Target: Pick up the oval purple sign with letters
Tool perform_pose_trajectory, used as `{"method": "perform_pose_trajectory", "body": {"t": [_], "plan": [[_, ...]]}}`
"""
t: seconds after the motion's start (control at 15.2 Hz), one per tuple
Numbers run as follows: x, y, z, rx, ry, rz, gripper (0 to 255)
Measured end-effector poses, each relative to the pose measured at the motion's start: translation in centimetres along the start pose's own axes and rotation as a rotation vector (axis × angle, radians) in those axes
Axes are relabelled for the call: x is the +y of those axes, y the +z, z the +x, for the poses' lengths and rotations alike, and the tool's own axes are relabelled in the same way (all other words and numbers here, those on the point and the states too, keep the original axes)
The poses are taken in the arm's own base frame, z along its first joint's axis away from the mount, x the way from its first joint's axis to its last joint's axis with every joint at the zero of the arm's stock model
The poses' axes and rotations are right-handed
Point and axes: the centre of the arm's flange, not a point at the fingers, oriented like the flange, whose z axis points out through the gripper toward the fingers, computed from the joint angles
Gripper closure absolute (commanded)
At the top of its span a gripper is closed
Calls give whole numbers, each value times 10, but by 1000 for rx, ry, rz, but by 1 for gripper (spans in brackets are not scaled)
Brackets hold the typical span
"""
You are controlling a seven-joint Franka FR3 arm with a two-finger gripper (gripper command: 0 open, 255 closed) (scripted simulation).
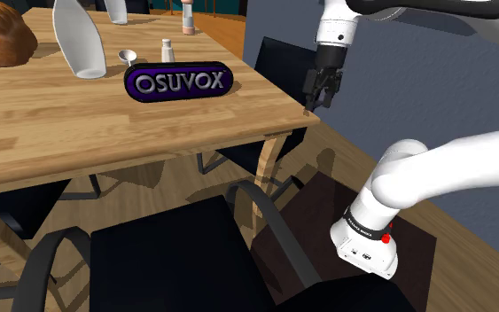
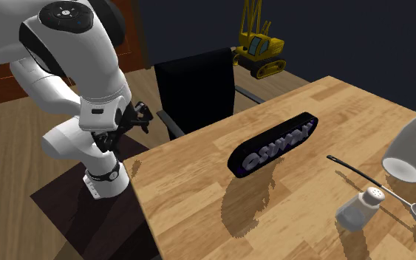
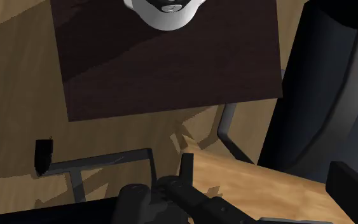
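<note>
Whether the jaws stand open or shut I cannot tell: the gripper (image 1: 320,90) is a small dark shape in the shoulder view, and in the wrist view its black body merges with the shadows. It carries nothing that I can see. It hangs in the air just off the table's (image 1: 238,124) corner, at the shoulder view's right, pointing down in front of a black chair (image 1: 278,62). The purple sign (image 1: 178,81) stands on its long edge on the table, well apart from the gripper, to the shoulder view's left. A salt shaker (image 1: 167,50), a spoon (image 1: 128,57) and a white vase (image 1: 77,40) sit just beyond it.

The step in hand, I judge, is the approach. Bring the gripper over the sign's middle, turn the wrist so the jaws span its thin depth rather than its length, then come straight down. A sideways nudge could tip it toward the shaker.

The sign's back is hidden in the shoulder view, the vase is cut off at the top edge, and the letters read poorly in the second exterior view
</note>
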Motion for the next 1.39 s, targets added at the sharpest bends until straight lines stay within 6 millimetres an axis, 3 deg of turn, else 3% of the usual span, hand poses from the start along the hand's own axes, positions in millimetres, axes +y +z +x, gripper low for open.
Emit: {"method": "perform_pose_trajectory", "body": {"t": [0.2, 0.46, 0.99, 1.39], "plan": [[-1, -3, 14, 2, -45, -9, 0], [-14, -14, 63, 10, -189, -37, 0], [-64, -38, 149, 25, -496, -96, 0], [-124, -50, 200, 36, -727, -141, 0]]}}
